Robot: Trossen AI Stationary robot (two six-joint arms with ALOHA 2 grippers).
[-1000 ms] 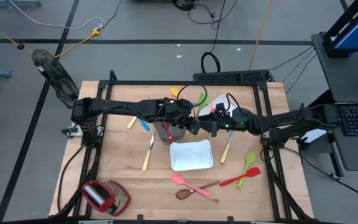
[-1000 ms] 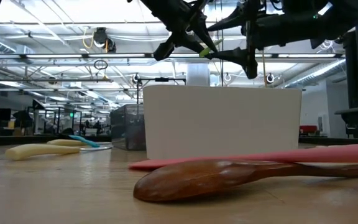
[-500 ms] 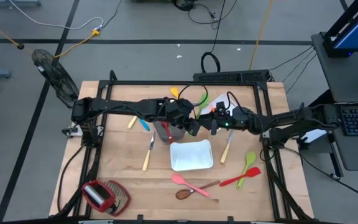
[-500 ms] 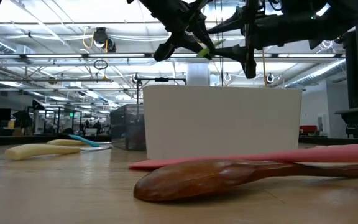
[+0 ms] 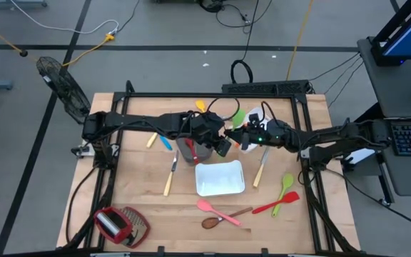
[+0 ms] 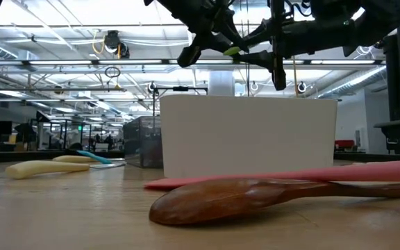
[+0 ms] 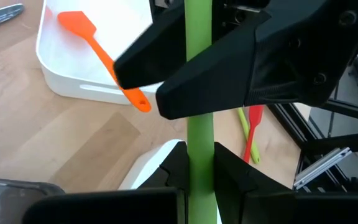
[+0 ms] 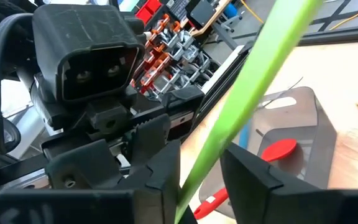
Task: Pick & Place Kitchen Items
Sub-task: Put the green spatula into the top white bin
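A green utensil with a long green handle hangs in the air over the middle of the table, between my two grippers. My left gripper comes from the table's left and is shut on the handle. My right gripper comes from the right and is closing on the same handle, a little farther along. Both grippers are well above the table. Below them stand a grey bin with a red utensil inside and a white tray holding an orange spatula. My left gripper pinches the green handle between its two fingers, which lie across it. The utensil is lifted clear of the table. My right gripper has one finger on each side of the same handle, just beyond the left gripper's fingers, and also lies across it. The head end points toward the far side.
A second white tray lies in the middle. Near it lie a pink spatula, a wooden spoon, a red spatula, a green one and two pale-handled knives. A red wire-mesh gadget sits near left.
My right gripper has shifted a little toward the far edge and the left gripper, and its fingers have closed in on the green handle. The visible green part looks shorter from above, with the head nearer the grippers. My left gripper has kept its hold.
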